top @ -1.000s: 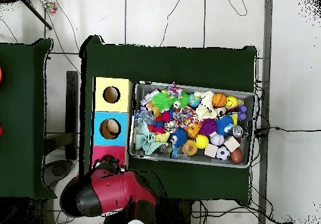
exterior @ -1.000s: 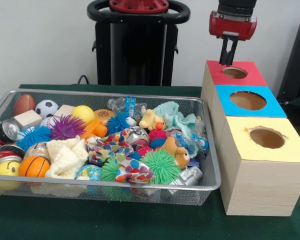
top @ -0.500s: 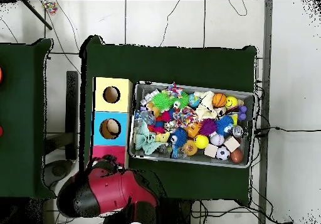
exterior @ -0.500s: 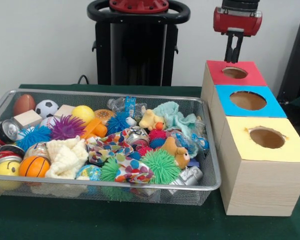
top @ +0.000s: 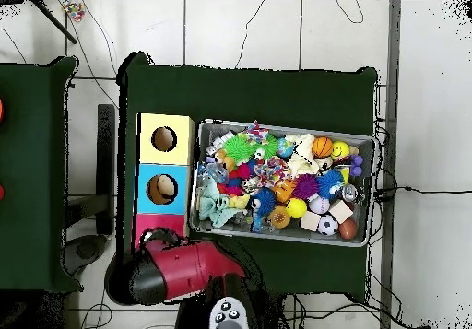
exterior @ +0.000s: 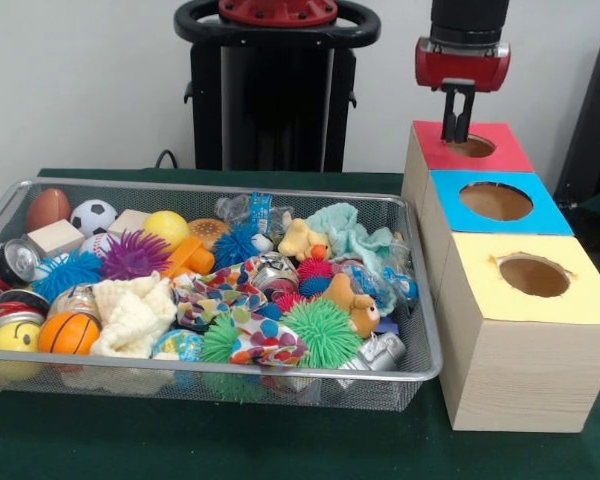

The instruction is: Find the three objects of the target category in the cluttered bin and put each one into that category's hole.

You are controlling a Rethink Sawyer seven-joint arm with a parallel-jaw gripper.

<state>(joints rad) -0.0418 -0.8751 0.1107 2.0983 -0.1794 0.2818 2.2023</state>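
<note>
Tool (exterior: 455, 128) position: suspended directly above the red box (exterior: 472, 146), fingertips just over the near rim of its round hole (exterior: 470, 146); the two fingers stand close together with only a thin gap between them, and nothing is visible between them, so the tool reads as closed and empty. Overhead, the red arm housing (top: 180, 272) covers only the lower part of the red box, and the tool itself is hidden beneath it.

Step in hand, as judged from this layout: return to the bin for the next pick; the target category is not identifiable from the pictures, so no single object can be named as next. Procedure: lift clear of the box tops before travelling sideways, since the blue box (exterior: 494, 201) and the yellow box (exterior: 533, 274) stand in a row touching the red one; open the fingers before descent; approach from straight above; choose an object lying on top of the pile, not one wedged under the cloths or against the mesh wall.

Location of the work: the wire bin (exterior: 424, 330) sits on the green counter (exterior: 280, 440) just beside the row of boxes, well apart from the tool and lower than it; its contents include balls, spiky toys, cans, cloths and plush animals, heaped and touching throughout.
</note>
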